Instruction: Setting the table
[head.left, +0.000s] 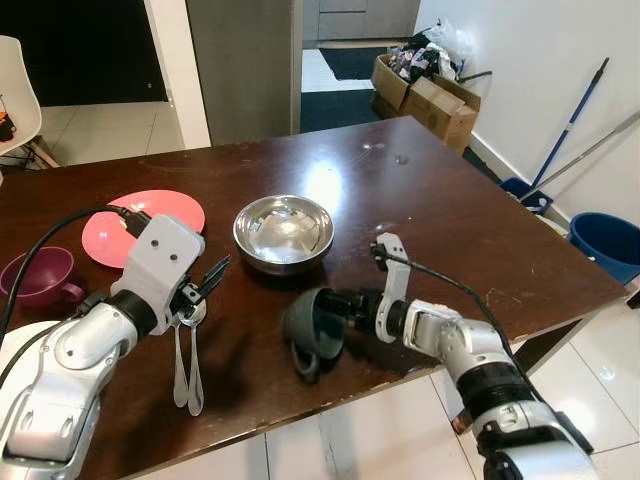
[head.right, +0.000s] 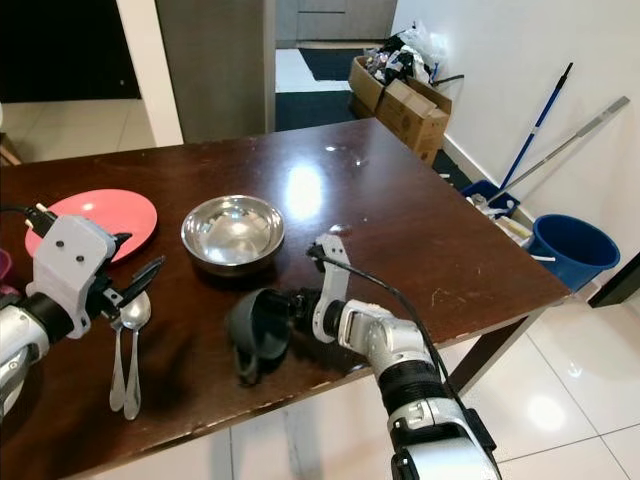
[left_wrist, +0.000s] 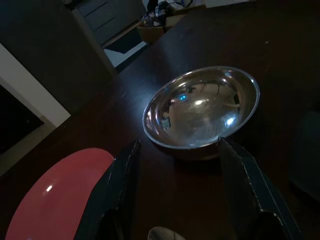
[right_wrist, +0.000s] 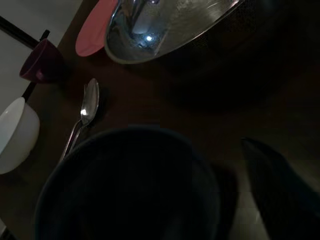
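Right gripper (head.left: 335, 310) clamped on dark mug (head.left: 312, 325) rim, tipped sideways just short of steel bowl (head.left: 284, 233), probably for repositioning. Left gripper (head.left: 205, 283) spread wide above spoons (head.left: 187, 365).

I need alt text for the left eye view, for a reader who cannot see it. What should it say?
At a dark wooden table, the right gripper holds a dark mug lying on its side, near a steel bowl. The left gripper hovers open above two spoons; a pink plate and a purple cup sit further left.
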